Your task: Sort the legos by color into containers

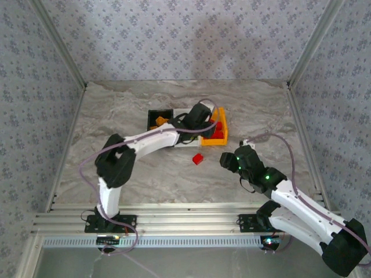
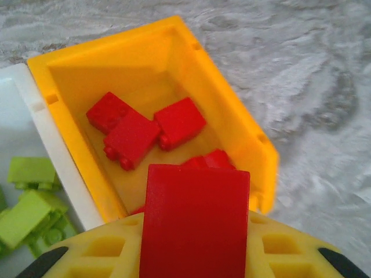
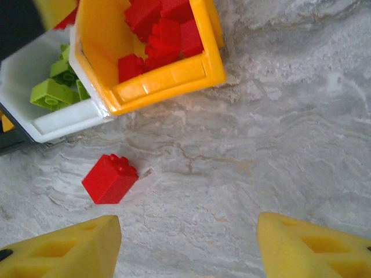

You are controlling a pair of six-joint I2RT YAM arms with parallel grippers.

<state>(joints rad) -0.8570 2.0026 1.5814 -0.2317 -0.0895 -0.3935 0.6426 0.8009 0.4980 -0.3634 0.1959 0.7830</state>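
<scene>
Left gripper clamped on a red brick above the yellow bin, right gripper spread wide over the table, loose brick just beside it.

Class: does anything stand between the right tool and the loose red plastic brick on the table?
Nothing visible does: the red plastic brick lies alone on bare marbled tabletop ahead of the open right tool.

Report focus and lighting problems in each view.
Left wrist: the held red brick is soft, close to the lens; the table at right smears; the orange-yellow bin is sharper. Right wrist: the end effector fingers blur, the loose red brick is crisp. Top external: even light, soft shadows under the left arm, no glare.
</scene>
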